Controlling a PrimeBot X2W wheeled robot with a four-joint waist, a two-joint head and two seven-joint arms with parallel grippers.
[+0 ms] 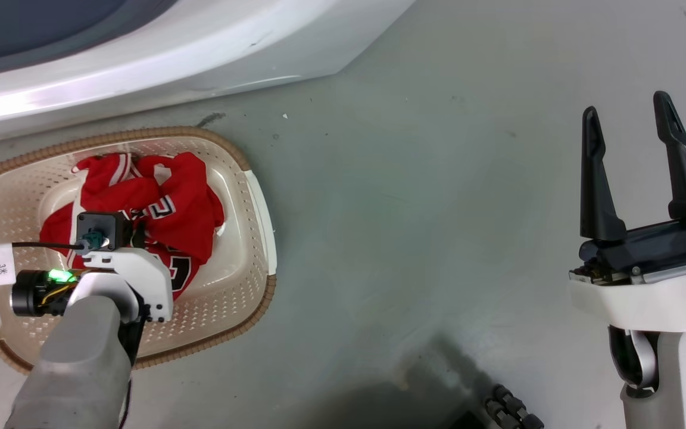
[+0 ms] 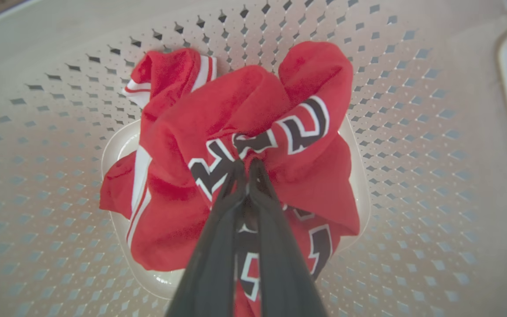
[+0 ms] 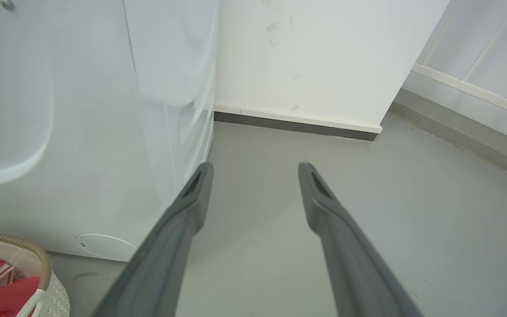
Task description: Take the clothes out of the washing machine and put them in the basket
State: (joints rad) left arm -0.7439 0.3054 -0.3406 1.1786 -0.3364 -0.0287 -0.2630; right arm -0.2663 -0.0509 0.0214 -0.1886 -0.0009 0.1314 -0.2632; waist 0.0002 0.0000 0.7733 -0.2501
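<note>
- Left tool (image 2: 247,171): in the head view it is hidden under its own wrist and camera block. In the wrist view its fingers are pressed together, with a fold of the jersey (image 2: 236,101) gathered at the tips. It appears clamped on that fold, though the pinch itself is blurred.
- Jersey: a red heap on the bottom of the basket (image 1: 158,132), directly below the left wrist. I cannot tell if it is one garment or two.
- Writing on the jersey: black characters outlined in white, too creased to read. In the head view one piece looks like a "2" (image 1: 164,208).
- A small white mark shows on the jersey between the left fingers, too blurred to name.
- Label (image 1: 2,266): a paper tag on the left wrist camera's cable, reading "3米".
- Basket: on the floor (image 1: 408,208), just in front of the washer (image 1: 170,53). Its left end is cut off in the head view.
- Washer: cut off by the frame — a white front edge and part of the grey port ring show.
- Right tool (image 1: 626,104): fingers apart and holding nothing, over bare floor well to the right of the basket.
</note>
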